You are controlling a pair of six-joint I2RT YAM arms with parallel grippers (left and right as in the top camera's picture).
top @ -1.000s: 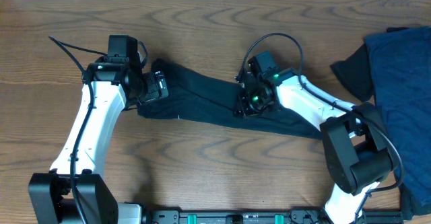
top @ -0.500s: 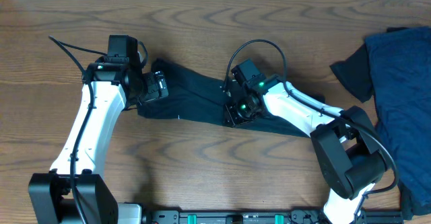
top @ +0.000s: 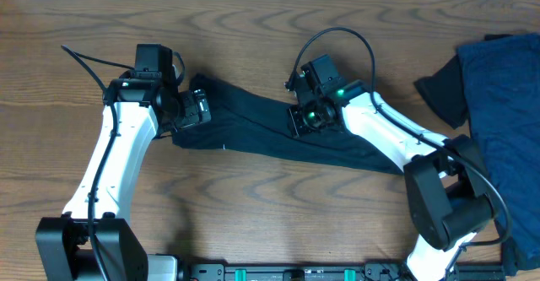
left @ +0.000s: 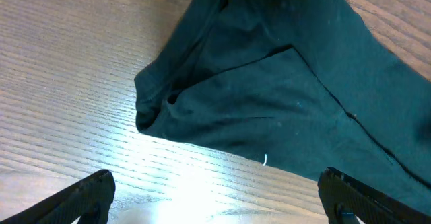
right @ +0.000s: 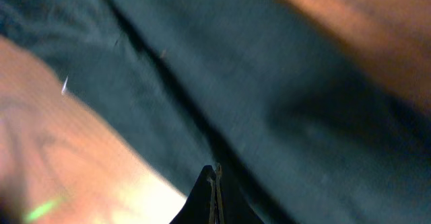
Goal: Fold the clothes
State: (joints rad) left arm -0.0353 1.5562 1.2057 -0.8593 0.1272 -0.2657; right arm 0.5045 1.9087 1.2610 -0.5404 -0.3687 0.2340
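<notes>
T-shirt (top: 253, 122) lies as a bunched, slanting band across the middle of the table (top: 253, 230), with the other navy garments (top: 506, 104) heaped at the right edge. Left gripper (top: 201, 110) sits at the band's left end, jaws wide, gripping nothing. Right gripper (right: 214, 180) is over mid-band, fingers pressed together; the wrist view is blurred and I cannot tell whether any cloth is pinched. Risks: a lift here may come up empty, or catch only the top layer and twist the band further. With the left end unheld, any pull would drag the whole shirt.
</notes>
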